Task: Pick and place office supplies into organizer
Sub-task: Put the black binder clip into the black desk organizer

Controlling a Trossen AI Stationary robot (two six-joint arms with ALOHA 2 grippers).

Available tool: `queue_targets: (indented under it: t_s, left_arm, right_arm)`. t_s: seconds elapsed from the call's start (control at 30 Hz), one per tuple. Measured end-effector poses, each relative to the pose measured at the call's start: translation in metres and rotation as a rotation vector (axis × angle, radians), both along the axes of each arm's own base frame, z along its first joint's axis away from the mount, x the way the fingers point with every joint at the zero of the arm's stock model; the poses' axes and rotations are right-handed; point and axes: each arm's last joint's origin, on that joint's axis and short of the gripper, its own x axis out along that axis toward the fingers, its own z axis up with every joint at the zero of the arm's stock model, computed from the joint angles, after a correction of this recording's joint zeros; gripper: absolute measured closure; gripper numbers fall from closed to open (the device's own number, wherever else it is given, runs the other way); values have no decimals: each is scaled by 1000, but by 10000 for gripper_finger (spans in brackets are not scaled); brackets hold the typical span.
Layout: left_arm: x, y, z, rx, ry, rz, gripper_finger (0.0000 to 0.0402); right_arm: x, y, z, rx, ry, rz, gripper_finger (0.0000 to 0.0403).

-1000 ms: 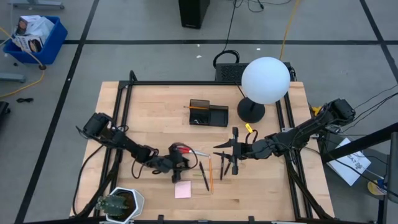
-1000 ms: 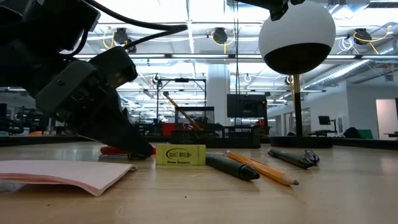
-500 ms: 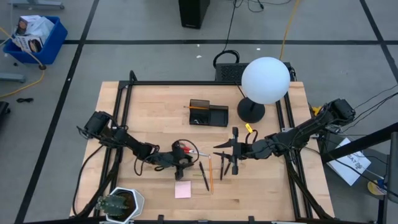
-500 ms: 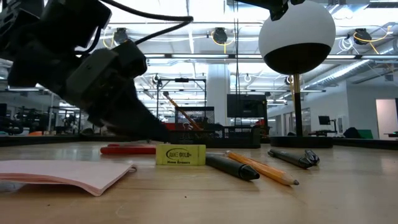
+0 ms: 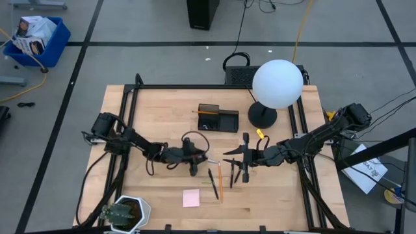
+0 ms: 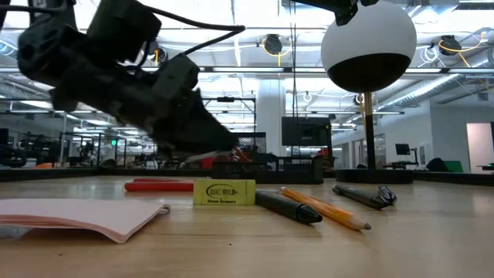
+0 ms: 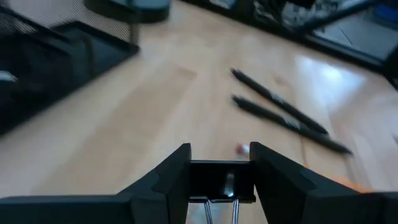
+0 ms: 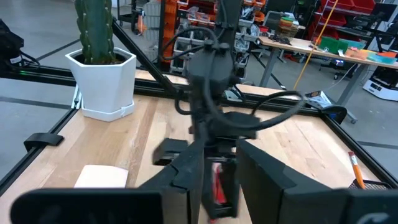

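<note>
- Left claw (image 7: 219, 163) has come up off the surface and swung away from the pink pad (image 5: 191, 197) toward the organizer (image 5: 227, 121).
- It is closed on a black binder clip (image 7: 222, 186), pinched between both fingers, wire handles trailing back.
- Judgement: this looks like the carry leg, with the drop into a compartment still to come.
- Red scissors (image 6: 158, 185) lie flat on the surface, not lifted with the claw.
- Right claw (image 8: 219, 158) waits over the dark pens, mid-surface.
- Count on the surface: one pair of scissors, one pad, one yellow eraser (image 6: 224, 191), one orange pencil (image 5: 220, 182), and what look like three dark pens.
- One organizer, near the lamp base, with a pencil already inside.
</note>
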Motion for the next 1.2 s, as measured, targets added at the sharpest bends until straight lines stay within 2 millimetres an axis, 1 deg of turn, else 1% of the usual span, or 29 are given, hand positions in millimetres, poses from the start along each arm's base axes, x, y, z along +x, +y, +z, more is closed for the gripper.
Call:
queue_targets:
  t_s: [0.13, 0.3, 0.47, 0.53, 0.67, 0.77, 0.93, 1.0, 1.2]
  left_arm:
    - [5, 20, 4, 6, -38, 63, 257]
    - [7, 48, 5, -8, -51, 158, 259]
    - [8, 72, 7, -30, -75, 214, 240]
    - [9, 79, 10, -42, -115, 207, 239]
    - [11, 92, 18, -50, -189, 188, 256]
    - [10, 102, 21, -52, -218, 204, 259]
    - [8, 117, 21, -47, -220, 251, 236]
    - [7, 122, 20, -50, -221, 266, 234]
    - [4, 133, 20, -62, -217, 299, 259]
  right_arm:
    - [0, 0, 0, 0, 0, 0, 314]
    - [0, 0, 0, 0, 0, 0, 314]
    - [0, 0, 0, -1, 0, 0, 314]
    - [0, 0, 0, -1, 0, 0, 314]
    - [0, 0, 0, -2, 1, 0, 314]
    - [0, 0, 0, -3, 1, 0, 314]
    - [0, 0, 0, -4, 2, 1, 314]
    - [0, 0, 0, -4, 2, 1, 314]
    - [0, 0, 0, -4, 2, 1, 314]
